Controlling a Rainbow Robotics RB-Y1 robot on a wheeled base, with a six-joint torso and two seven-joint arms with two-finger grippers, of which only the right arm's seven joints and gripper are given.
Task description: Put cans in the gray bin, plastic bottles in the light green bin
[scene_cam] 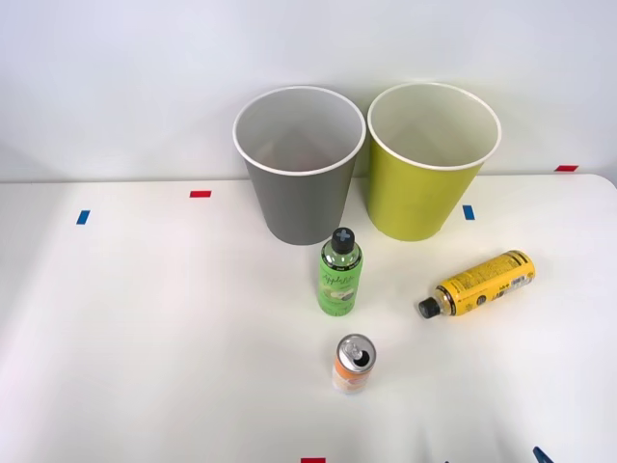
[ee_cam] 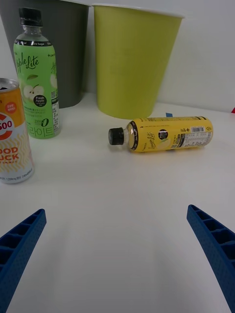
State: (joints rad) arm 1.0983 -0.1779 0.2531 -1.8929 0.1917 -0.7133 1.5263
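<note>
My end effector (ee_cam: 117, 254) fingers apart, nothing held, low over counter (scene_cam: 145, 338), aimed at yellow bottle (ee_cam: 166, 133) lying sideways; likely 1st pick for light green bin (scene_cam: 299, 183).

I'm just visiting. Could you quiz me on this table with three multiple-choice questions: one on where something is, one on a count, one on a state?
1. The green bottle stands:
A. in front of the gray bin
B. inside the light green bin
C. behind both bins

2. How many drink containers are on the table?
A. one
B. three
C. five

3. The yellow bottle is:
A. upright
B. lying on its side
C. held in the hand

Answers:
1. A, it stands just before that bin.
2. B, green bottle, yellow bottle and orange can.
3. B, its black cap points sideways, and the open hand is empty.
</note>
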